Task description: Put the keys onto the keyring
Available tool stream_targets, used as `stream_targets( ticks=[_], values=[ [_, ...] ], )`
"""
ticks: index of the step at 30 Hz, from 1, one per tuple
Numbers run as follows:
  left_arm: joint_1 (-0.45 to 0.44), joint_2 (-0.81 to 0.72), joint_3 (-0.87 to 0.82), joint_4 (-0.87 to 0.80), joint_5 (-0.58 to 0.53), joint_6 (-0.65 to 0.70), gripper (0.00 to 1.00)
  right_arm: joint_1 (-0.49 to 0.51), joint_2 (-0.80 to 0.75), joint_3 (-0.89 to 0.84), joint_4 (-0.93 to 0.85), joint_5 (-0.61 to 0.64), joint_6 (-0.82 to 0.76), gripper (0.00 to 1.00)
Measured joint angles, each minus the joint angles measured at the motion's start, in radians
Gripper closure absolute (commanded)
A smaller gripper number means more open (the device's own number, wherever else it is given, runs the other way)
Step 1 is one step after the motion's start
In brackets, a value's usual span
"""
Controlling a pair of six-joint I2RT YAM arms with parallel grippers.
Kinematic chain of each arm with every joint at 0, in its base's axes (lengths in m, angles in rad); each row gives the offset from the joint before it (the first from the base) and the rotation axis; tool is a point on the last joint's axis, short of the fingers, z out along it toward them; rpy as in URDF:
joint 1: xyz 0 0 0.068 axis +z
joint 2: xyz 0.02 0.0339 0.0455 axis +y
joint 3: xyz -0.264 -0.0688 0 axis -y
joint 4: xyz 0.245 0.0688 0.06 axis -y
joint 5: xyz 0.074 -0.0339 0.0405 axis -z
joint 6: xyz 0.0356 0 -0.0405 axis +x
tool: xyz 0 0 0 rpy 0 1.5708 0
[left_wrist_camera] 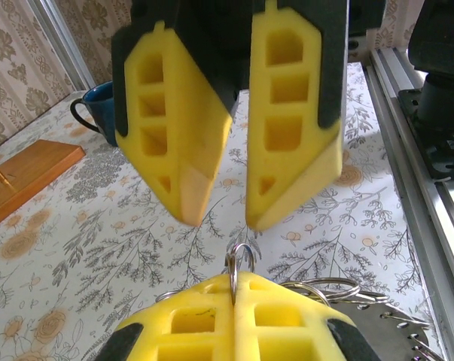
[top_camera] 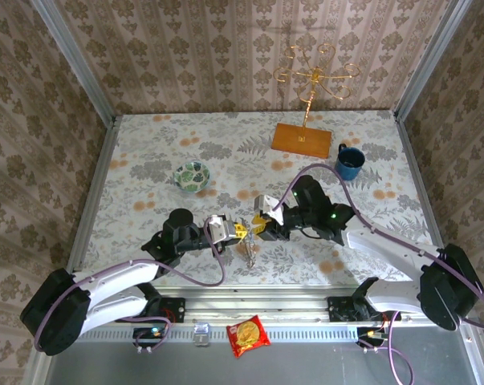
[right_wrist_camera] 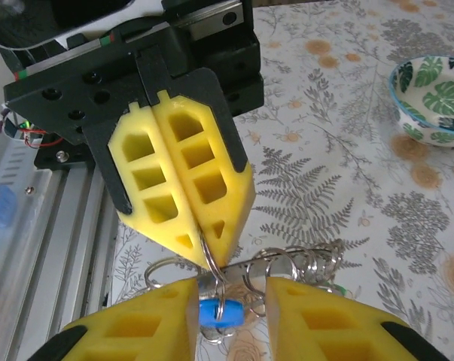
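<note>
My left gripper (top_camera: 240, 231) (left_wrist_camera: 234, 282) is shut on a small wire loop (left_wrist_camera: 240, 259) of the keyring (top_camera: 248, 250), holding it above the table. The keyring's flat grey metal part (left_wrist_camera: 385, 331) and its bunch of wire loops (right_wrist_camera: 302, 259) hang beside the fingers. My right gripper (top_camera: 260, 227) (right_wrist_camera: 231, 289) faces the left one tip to tip and stands open. The blue-headed key (right_wrist_camera: 221, 312) hangs on that loop between its fingers, with a gap on the right side. In the left wrist view the right gripper (left_wrist_camera: 225, 222) shows spread fingers just above the loop. A green sliver (right_wrist_camera: 336, 290) peeks behind the loops.
A green-patterned bowl (top_camera: 192, 174) (right_wrist_camera: 431, 98) sits left of centre. A blue mug (top_camera: 350, 161) (left_wrist_camera: 99, 113) and a gold wire stand on a wooden base (top_camera: 302, 138) are at the back. An aluminium rail (left_wrist_camera: 418, 150) runs along the near edge, with a snack packet (top_camera: 248, 335) in front of it.
</note>
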Motion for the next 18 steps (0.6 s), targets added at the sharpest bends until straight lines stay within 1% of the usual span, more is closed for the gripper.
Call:
stream_targets(
  ticks=[6, 8, 13, 15, 16, 18],
  values=[
    [0.0, 0.006, -0.003, 0.017, 0.003, -0.011, 1.0, 0.008, 0.066, 0.0, 0.033, -0.008, 0.004, 0.74],
    [0.004, 0.006, -0.007, 0.02, 0.003, -0.012, 1.0, 0.009, 0.073, -0.002, 0.043, -0.011, 0.005, 0.8],
    [0.008, 0.006, -0.008, 0.021, -0.002, -0.023, 1.0, 0.012, 0.078, -0.006, 0.059, -0.021, 0.007, 1.0],
    [0.01, 0.006, -0.008, 0.021, -0.005, -0.027, 1.0, 0.012, 0.078, -0.006, 0.058, -0.02, 0.0, 1.0],
    [0.01, 0.006, -0.008, 0.021, -0.006, -0.027, 0.96, 0.012, 0.078, -0.006, 0.058, -0.02, -0.001, 1.0],
    [0.01, 0.006, -0.008, 0.016, -0.01, -0.026, 0.93, 0.012, 0.078, -0.006, 0.05, -0.016, -0.009, 1.0]
  ],
)
